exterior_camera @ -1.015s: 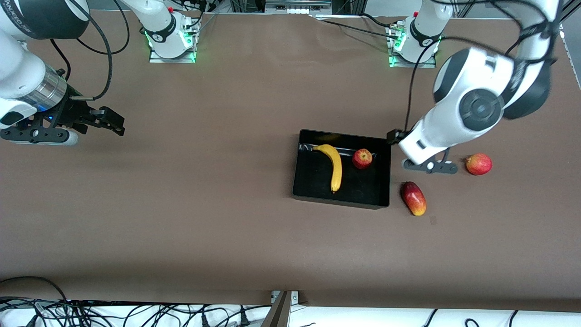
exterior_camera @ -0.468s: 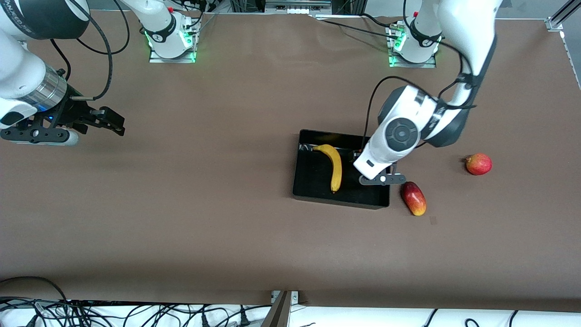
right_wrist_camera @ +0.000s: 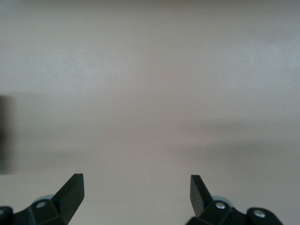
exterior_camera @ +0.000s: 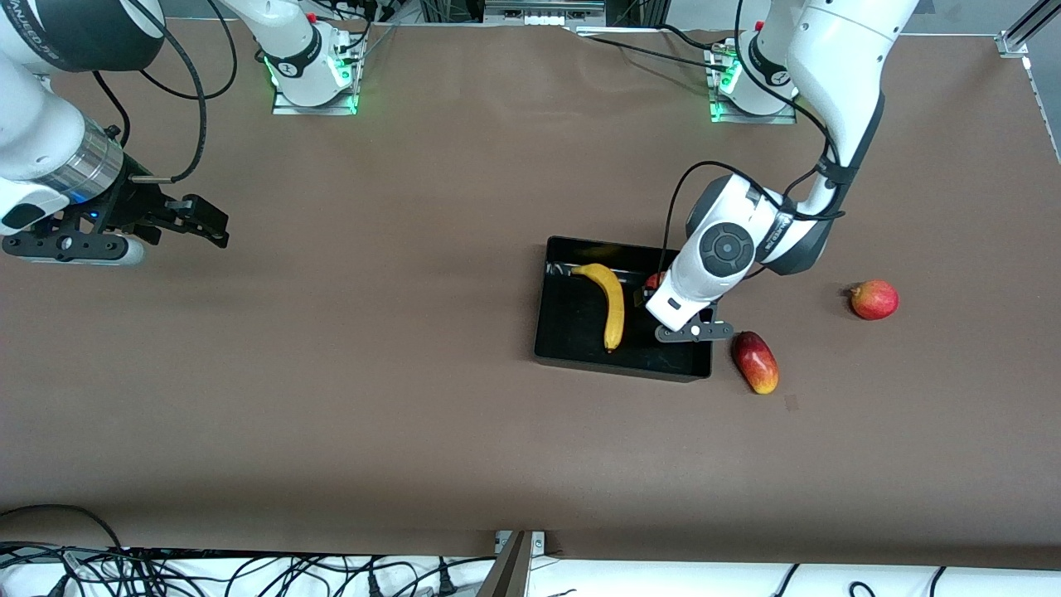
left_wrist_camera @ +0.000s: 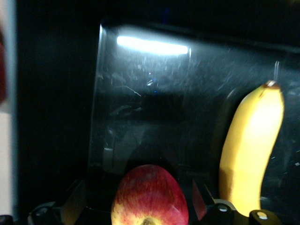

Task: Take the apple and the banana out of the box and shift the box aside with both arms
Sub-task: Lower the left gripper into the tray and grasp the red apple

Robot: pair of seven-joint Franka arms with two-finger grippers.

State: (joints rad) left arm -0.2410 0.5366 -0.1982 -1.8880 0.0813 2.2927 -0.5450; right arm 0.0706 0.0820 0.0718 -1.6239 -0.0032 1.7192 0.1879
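Right now the left gripper [left_wrist_camera: 150, 206] sits low inside the box [exterior_camera: 547, 332], its fingers [left_wrist_camera: 70, 199] spread wide with the apple [left_wrist_camera: 150, 197] between them; whether the pads touch the fruit cannot be told. From the front camera the left arm's wrist covers nearly all of the apple, leaving only a sliver of red showing at its edge. Just beside the gripper, toward the right arm's end of the table, the banana [exterior_camera: 612, 304] lies lengthwise on the glossy black floor of the box, close to the apple but apart from it in the left wrist view. Outside the box, just beside the gripper toward the left arm's end and a little nearer the front camera, the mango [exterior_camera: 755, 362] lies on the brown table [exterior_camera: 373, 373], close to the box wall. Well apart from the gripper, farther toward the left arm's end, the round red-orange fruit [exterior_camera: 874, 299] rests alone.

At the opposite end the right gripper [exterior_camera: 203, 222] waits over bare table, well apart from the box and every fruit, its fingers [right_wrist_camera: 70, 192] wide with nothing between them
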